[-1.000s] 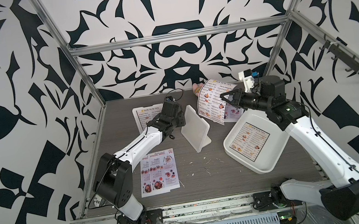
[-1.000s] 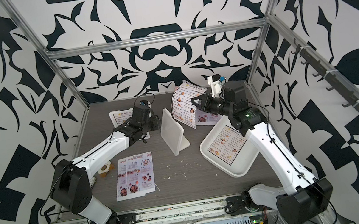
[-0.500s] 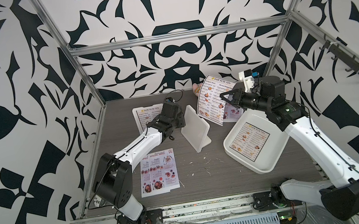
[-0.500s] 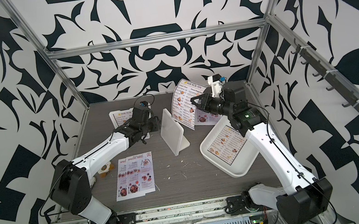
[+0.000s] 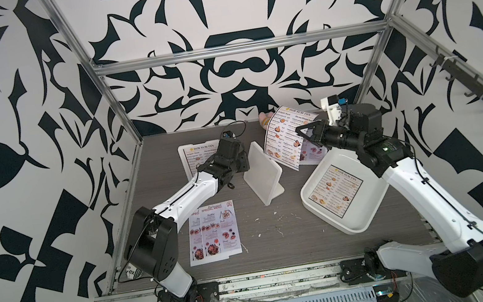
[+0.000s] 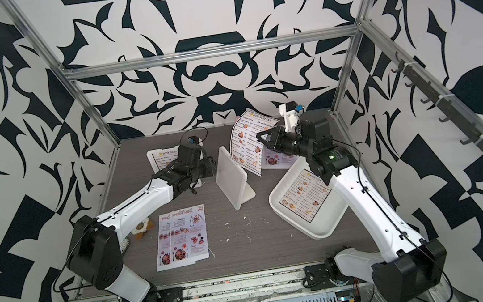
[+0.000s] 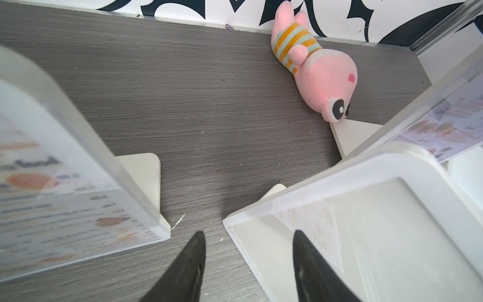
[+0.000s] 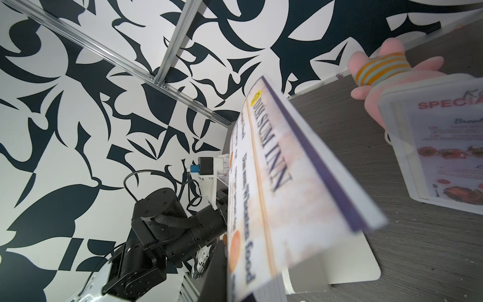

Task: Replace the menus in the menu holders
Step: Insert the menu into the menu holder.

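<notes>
Right of centre in both top views, the right hand (image 5: 298,133) is clamped shut on a white, black-bordered "DIM SUM INN" paper menu (image 5: 282,139). It holds the sheet curled clear of the grey wood-grain surface (image 5: 281,249), just right of the empty white plastic menu holder (image 5: 261,171). The left hand (image 7: 248,261) stands half open and holds nothing, with its fingers either side of that holder's side edge.
</notes>
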{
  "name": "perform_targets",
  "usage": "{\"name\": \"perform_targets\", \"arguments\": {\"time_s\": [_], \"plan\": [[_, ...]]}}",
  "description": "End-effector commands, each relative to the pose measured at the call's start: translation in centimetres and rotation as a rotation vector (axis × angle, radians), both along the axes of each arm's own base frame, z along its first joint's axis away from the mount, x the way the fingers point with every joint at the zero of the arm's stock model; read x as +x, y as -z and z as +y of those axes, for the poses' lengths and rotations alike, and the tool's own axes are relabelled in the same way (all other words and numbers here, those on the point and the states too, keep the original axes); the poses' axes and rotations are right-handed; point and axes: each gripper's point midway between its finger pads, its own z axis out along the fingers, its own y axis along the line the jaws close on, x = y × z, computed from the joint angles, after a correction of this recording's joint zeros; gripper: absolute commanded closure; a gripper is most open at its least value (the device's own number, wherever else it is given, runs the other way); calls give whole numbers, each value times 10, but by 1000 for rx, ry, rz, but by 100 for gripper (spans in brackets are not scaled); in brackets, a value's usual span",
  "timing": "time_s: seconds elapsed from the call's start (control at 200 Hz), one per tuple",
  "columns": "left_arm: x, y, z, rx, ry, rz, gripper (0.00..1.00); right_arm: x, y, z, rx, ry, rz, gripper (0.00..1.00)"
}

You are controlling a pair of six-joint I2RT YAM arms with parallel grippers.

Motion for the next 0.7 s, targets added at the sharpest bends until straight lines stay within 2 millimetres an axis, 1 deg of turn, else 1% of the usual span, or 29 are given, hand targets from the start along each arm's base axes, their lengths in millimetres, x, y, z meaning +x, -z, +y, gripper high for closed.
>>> {"name": "perform_targets", "arguments": {"time_s": [0.0,0.17,0.445,0.695], "plan": [[-4,-8,5,-11,-4,-13,44,-3,-24,-3,21,6,-97,100],[-5,-10,5,-14,-3,-16,44,-3,-29,-4,26,14,-120,100],[-5,-9,6,-10,-4,-15,44,-2,-24,-4,22,15,-109,100],[-4,-10,5,-13,-4,-16,44,0,-21,-9,5,40,-113,100]]}}
